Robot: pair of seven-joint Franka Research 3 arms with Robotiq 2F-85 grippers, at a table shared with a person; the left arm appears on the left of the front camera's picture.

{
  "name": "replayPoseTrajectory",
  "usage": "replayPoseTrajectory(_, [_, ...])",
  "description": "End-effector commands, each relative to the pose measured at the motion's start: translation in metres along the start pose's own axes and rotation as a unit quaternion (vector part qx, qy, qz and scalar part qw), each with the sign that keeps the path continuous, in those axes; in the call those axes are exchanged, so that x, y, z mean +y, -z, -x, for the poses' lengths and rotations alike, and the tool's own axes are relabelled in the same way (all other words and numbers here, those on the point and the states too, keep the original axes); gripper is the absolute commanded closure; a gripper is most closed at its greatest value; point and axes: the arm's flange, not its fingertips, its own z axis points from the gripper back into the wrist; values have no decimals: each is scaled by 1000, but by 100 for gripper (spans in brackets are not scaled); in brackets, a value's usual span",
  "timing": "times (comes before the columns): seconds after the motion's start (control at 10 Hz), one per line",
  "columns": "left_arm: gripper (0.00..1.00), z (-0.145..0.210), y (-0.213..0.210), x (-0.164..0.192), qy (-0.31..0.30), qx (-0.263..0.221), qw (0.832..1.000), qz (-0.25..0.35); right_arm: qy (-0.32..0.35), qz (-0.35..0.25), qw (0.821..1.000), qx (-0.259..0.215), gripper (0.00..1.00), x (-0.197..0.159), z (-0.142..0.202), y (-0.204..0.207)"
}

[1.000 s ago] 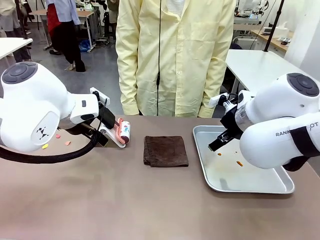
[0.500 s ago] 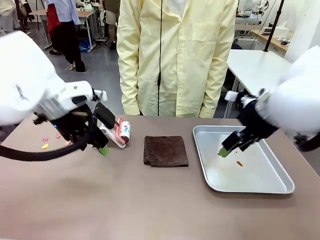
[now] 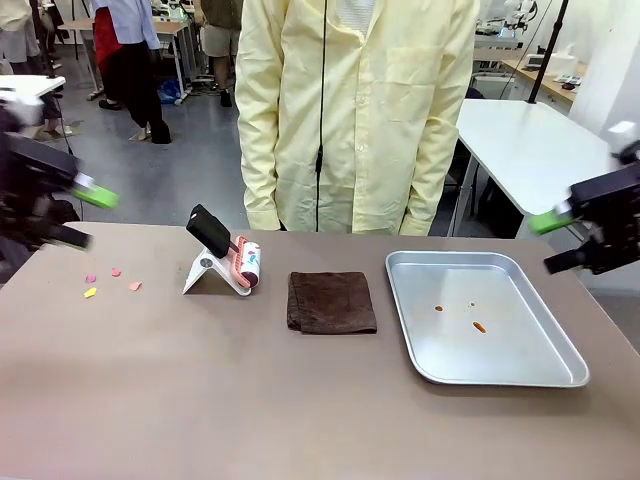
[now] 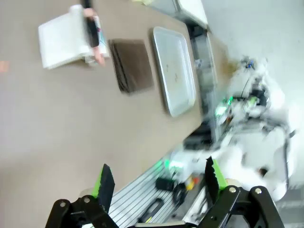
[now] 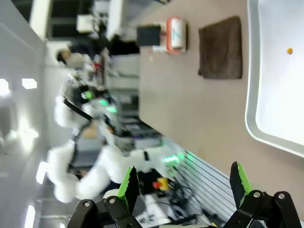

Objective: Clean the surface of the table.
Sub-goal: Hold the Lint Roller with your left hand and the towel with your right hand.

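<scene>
The left gripper point(image 3: 95, 219) is being held at the left edge of the table point(image 3: 300, 410), jaws open and empty, near the coloured scraps point(image 3: 134, 286) lying on the left of the top, so this arm is being judged the nearer. Rightward, the roller point(image 3: 245, 266), cloth point(image 3: 331, 301) and tray point(image 3: 520, 345) are being passed. The right gripper point(image 3: 542, 247), jaws likewise open and empty, is being held beyond the tray, well apart from the scraps.

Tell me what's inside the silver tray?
Three tiny crumbs lie in the tray. Nothing covers its floor. The table right beneath it is hidden.
</scene>
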Motion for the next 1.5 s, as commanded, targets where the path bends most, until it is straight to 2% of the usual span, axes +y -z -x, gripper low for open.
replayPoseTrajectory(0.0, [0,34,-30,70,-78,-99,991,53,51,-75,993,-69,0,-68,31,-20])
replayPoseTrajectory(0.2, [0,45,-52,122,-150,-144,974,93,77,-130,979,-139,0,-112,34,-60])
replayPoseTrajectory(0.4, [0,54,-49,155,-196,-166,959,117,124,-157,963,-180,0,-150,30,-88])
replayPoseTrajectory(0.7, [0,56,-36,156,-218,-183,951,122,178,-144,951,-207,0,-185,16,-96])
replayPoseTrajectory(0.8, [0,55,-33,150,-216,-193,951,110,152,-127,950,-240,0,-185,17,-96])
replayPoseTrajectory(0.9, [0,21,-67,182,-232,-169,951,116,178,-151,953,-195,0,-186,27,-100])
replayPoseTrajectory(1.4, [0,19,-67,183,-237,-174,949,113,179,-148,952,-199,0,-189,25,-97])
